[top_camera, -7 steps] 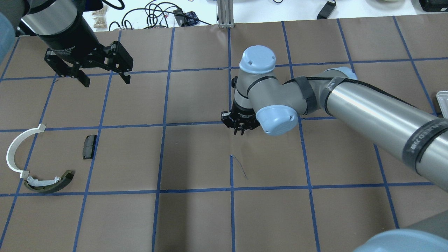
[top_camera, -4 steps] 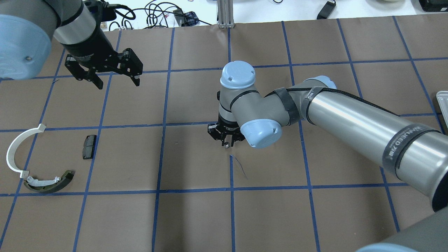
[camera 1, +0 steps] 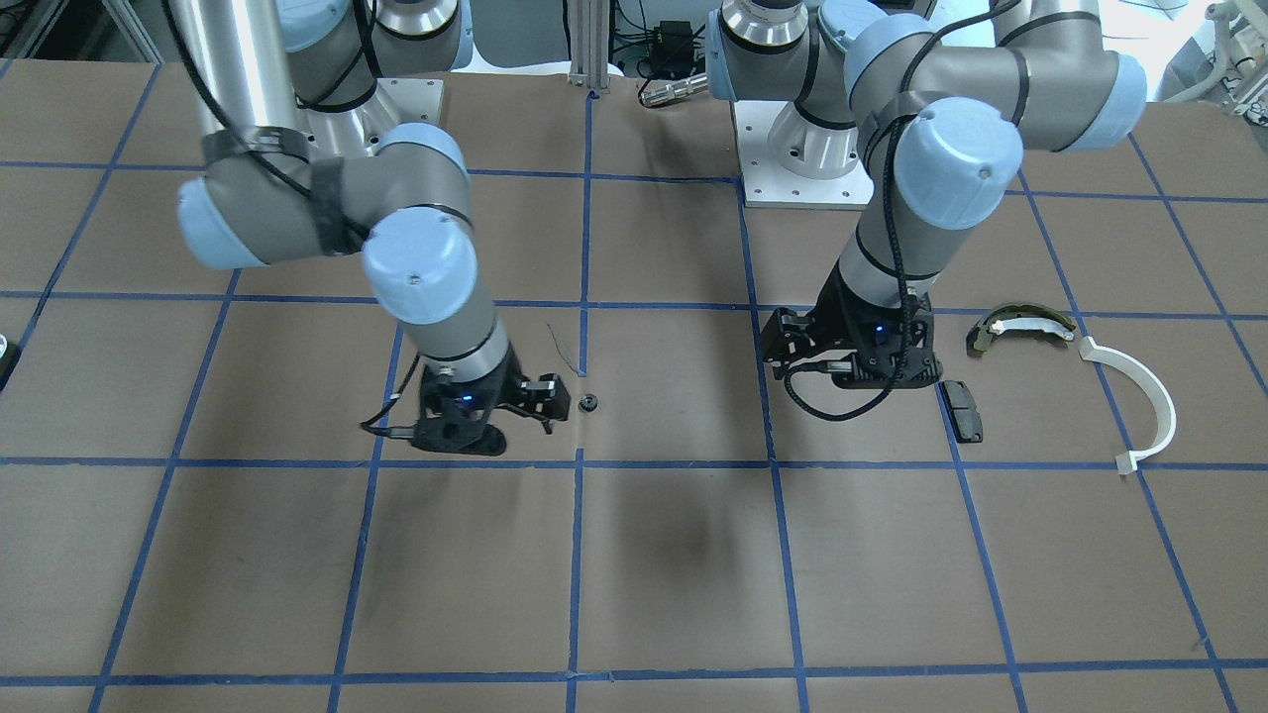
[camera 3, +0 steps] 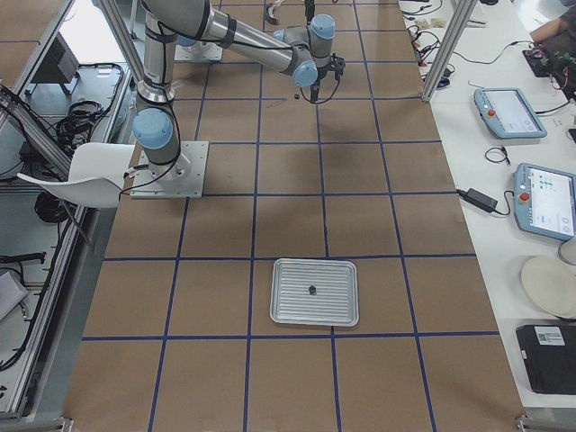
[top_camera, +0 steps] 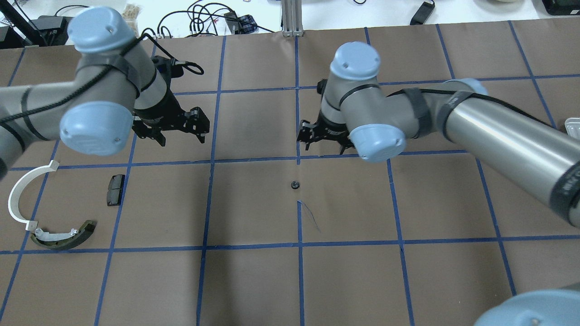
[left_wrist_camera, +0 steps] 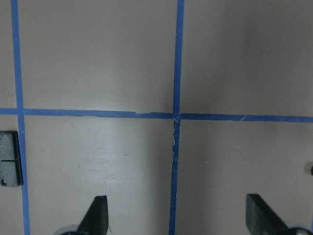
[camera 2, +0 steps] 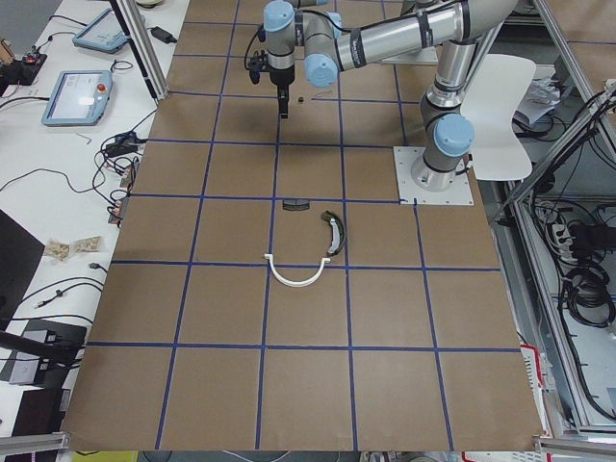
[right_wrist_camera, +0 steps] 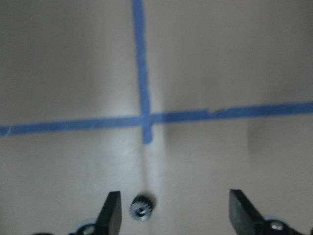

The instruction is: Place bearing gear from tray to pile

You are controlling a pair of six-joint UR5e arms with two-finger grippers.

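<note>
The bearing gear point(top_camera: 295, 184), a small black toothed wheel, lies free on the brown paper near the table's middle; it also shows in the front view point(camera 1: 588, 402) and the right wrist view point(right_wrist_camera: 142, 208). My right gripper point(top_camera: 324, 142) is open and empty, just behind the gear. My left gripper point(top_camera: 181, 136) is open and empty, to the left of the middle. The pile lies at the left: an olive-green shoe point(top_camera: 63, 237), a white half-ring point(top_camera: 20, 194) and a black pad point(top_camera: 115, 189). The pad's edge shows in the left wrist view point(left_wrist_camera: 10, 158).
The metal tray point(camera 3: 337, 306) stands far off at the table's right end with one small dark part point(camera 3: 310, 289) in it. Blue tape lines cross the paper. Cables and devices lie beyond the far edge.
My right gripper has opened, left the gear on the table, and drawn back away from it. My left arm has swung right and come down toward the table's middle.
</note>
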